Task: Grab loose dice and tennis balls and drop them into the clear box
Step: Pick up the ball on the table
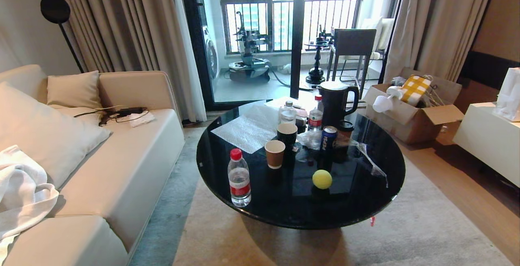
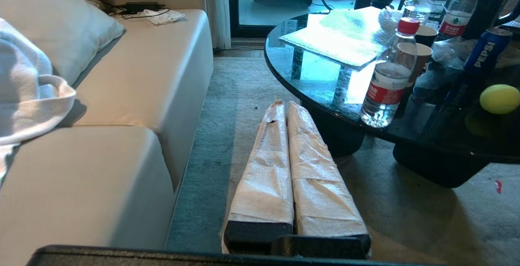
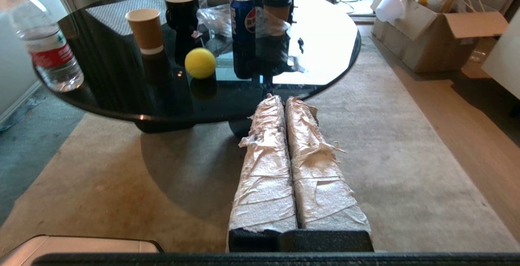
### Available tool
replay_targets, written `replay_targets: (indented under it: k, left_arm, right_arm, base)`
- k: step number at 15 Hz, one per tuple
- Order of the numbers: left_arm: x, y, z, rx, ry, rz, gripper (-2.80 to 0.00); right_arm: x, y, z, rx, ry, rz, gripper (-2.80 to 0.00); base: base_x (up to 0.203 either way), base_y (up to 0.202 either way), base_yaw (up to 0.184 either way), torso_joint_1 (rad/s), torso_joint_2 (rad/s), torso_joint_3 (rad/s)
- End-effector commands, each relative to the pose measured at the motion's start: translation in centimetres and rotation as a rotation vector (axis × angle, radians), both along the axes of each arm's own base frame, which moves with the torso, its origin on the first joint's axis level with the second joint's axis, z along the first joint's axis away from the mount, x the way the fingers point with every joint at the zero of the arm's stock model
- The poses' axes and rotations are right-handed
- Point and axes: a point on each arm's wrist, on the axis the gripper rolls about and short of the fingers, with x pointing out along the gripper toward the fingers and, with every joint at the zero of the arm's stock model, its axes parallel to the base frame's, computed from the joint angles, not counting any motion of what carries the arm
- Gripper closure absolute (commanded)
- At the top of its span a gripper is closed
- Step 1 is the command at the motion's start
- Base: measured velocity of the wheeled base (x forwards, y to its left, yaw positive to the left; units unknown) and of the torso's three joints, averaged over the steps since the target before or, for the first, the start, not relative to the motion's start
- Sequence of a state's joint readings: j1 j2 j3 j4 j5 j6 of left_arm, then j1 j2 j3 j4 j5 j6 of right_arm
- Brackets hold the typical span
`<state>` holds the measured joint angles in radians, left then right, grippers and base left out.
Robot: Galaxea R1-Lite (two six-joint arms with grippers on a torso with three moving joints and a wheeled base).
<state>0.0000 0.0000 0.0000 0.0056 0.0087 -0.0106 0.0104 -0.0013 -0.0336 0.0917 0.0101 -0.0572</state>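
- Head view: one tennis ball [image 1: 322, 179] sits loose near the front edge of the round black table [image 1: 365, 201], apart from the bottle, cups and can clustered behind it, so I judge it the easy first reach. I see no dice and no clear box here. Neither of my arms shows.
- Left wrist view: my left gripper [image 2: 287, 113] hangs high over the rug between sofa and table, its wrapped fingers pressed together, holding nothing, apparently parked.
- Right wrist view: my right gripper [image 3: 284, 105], fingers likewise pressed together and empty, points toward the table's edge; the ball lies beyond it on the glass.
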Motion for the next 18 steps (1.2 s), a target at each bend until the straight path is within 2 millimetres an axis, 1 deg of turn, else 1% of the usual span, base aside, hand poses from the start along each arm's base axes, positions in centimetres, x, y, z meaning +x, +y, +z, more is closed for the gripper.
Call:
replay_targets:
  k: [1,9,18]
  left_arm:
    - [-0.01,0.00,-0.01,0.001,-0.001,0.001,0.00]
    - [-0.01,0.00,-0.01,0.001,-0.001,0.001,0.00]
    - [-0.01,0.00,-0.01,0.001,-0.001,0.001,0.00]
  right_arm:
    - [0.01,0.00,0.00,0.000,0.001,0.001,0.00]
    - [0.01,0.00,0.00,0.000,0.001,0.001,0.00]
    - [0.01,0.00,0.00,0.000,0.001,0.001,0.00]
  base:
    - [0.183,0.000,-0.002,-0.002,0.00,0.003]
    - [0.174,0.000,-0.001,0.003,0.00,0.003]
    - [0.000,0.000,0.000,0.000,0.00,0.000]
